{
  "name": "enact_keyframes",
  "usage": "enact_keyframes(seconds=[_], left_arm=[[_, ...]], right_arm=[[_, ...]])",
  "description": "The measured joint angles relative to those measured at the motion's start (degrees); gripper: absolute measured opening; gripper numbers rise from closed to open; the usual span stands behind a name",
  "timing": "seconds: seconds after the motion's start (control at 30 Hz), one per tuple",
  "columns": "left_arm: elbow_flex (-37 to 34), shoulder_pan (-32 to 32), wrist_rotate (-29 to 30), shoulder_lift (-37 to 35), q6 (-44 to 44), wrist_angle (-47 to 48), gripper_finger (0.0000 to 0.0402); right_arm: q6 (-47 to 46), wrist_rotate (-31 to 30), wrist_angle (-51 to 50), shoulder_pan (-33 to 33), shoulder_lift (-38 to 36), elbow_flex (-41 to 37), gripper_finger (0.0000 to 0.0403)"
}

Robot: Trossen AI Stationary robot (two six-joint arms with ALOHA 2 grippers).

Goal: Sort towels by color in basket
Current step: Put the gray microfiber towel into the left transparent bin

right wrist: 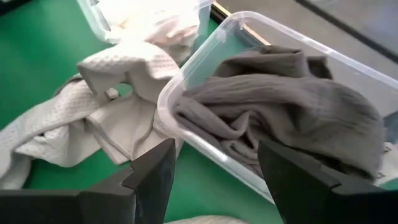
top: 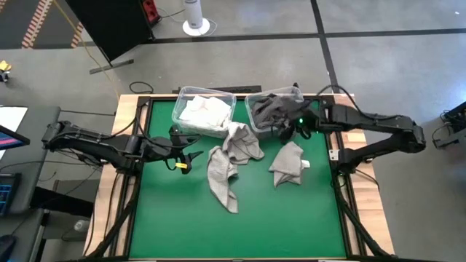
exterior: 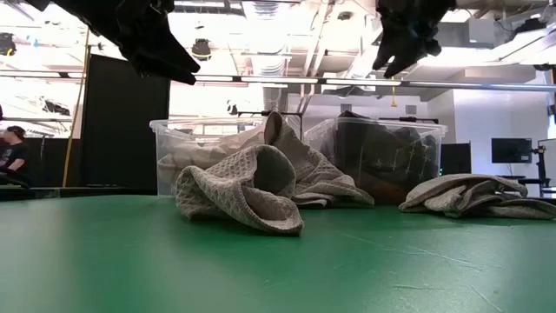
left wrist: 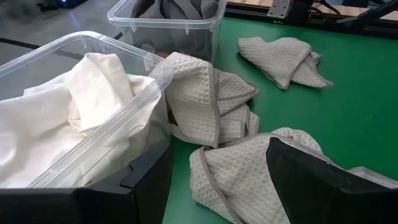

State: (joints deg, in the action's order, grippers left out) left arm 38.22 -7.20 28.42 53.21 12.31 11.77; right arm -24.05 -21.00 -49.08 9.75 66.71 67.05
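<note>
Two light grey towels lie crumpled together mid-table on the green mat (top: 240,225), 1 draped up against the left bin (top: 204,112). Smaller light grey towel (top: 288,163) sits apart to their right. Left gripper (top: 191,156) hovers just beside the two towels, fingers apart, holding nothing. Right gripper (top: 285,131) hangs at the near edge of the right bin (top: 274,108), fingers apart, empty. Left bin holds white towels (top: 205,113); right bin holds dark grey towels (top: 273,109).

Green table mat (top: 291,218), white fan base (top: 195,26), seated person (exterior: 12,149).
</note>
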Motion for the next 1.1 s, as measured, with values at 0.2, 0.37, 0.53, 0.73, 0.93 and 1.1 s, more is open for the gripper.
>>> enact_keyframes(seconds=[0.2,0.37,0.53,0.73,0.93,1.1], left_arm=[[0.0,0.0,0.0,0.0,-1.7,-0.4,0.0247],[0.0,0.0,0.0,0.4,-4.5,-3.5,0.0247],[0.1,0.5,0.1,1.2,-4.6,-9.2,0.0247],[0.0,0.5,0.9,2.2,-4.2,-9.9,0.0247],[0.0,0.5,1.4,3.8,-3.9,-10.2,0.0247],[0.0,0.5,1.4,4.4,-3.6,-10.4,0.0247]], right_arm=[[0.4,-5.4,12.8,-4.5,-4.1,-10.7,0.0272],[4.2,-9.2,26.1,-8.1,-6.5,-18.3,0.0272],[9.2,-10.7,42.1,-11.2,-6.8,-24.1,0.0272],[9.1,-11.1,51.9,-15.6,-6.4,-27.1,0.0272],[9.6,-15.1,53.6,-18.9,-6.5,-27.6,0.0272],[10.4,-15.4,54.4,-19.1,-6.9,-27.6,0.0272]])
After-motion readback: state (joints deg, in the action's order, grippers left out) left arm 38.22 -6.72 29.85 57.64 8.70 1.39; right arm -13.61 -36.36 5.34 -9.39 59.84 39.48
